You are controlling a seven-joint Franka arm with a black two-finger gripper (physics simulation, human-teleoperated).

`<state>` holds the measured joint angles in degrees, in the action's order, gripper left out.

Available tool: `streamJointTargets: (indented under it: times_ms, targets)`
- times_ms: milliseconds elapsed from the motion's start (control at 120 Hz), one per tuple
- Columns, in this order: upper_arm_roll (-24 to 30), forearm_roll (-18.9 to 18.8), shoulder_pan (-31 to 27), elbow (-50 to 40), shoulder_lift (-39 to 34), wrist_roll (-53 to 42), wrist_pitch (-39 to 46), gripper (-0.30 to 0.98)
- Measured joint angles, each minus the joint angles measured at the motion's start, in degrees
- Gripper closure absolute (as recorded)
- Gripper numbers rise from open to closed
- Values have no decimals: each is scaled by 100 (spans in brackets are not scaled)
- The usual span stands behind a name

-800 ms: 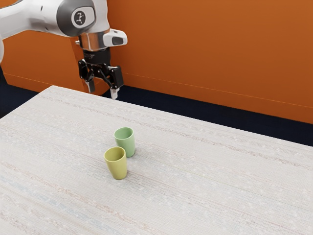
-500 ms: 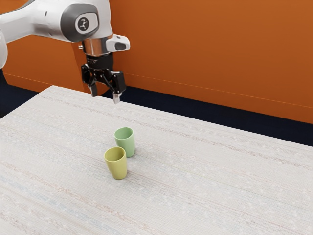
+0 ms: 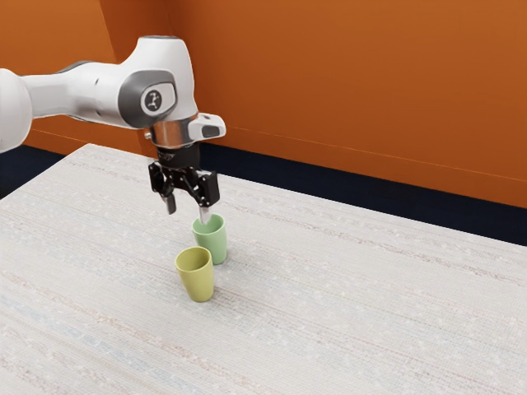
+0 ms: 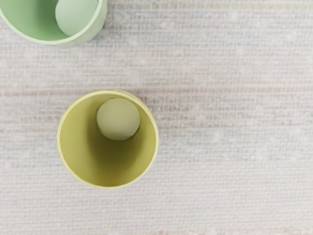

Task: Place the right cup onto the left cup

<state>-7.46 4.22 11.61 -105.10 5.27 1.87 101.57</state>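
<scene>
My gripper (image 3: 188, 216) is open above the cups, its fingers apart with nothing between them; one fingertip overlaps the green cup's rim in the exterior view, and contact cannot be told. The green cup (image 3: 212, 241) stands upright on the table. Beside it, nearer the exterior camera, the yellow cup (image 3: 197, 276) also stands upright and hides a little of the green one. From above, the wrist view gives the yellow cup (image 4: 149, 139) with its open mouth toward my hand, and part of the green cup (image 4: 93, 30) at the picture's corner.
A pale woven cloth surface covers the table (image 3: 354, 288). Beyond the table's far edge are a dark floor (image 3: 370, 196) and an orange wall (image 3: 354, 82).
My arm and open gripper have come down and slightly toward the exterior view's right, from near the table's far edge to above the cups. Both cups stand where they were.
</scene>
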Motion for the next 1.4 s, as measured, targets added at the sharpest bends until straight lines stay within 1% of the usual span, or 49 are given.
streamJointTargets:
  times_ms: [192,358,542,700,933,1400]
  targets:
    - [7,196,-29,-452,61,42,511,19]
    - [7,390,-44,-559,327,69,830,24]
    - [6,578,-52,-603,588,92,1069,29]
    - [-5,735,-60,-794,675,106,1259,31]
    - [-48,812,-41,-759,892,122,1427,35]
    - [-80,819,-78,-750,1014,135,1506,68]
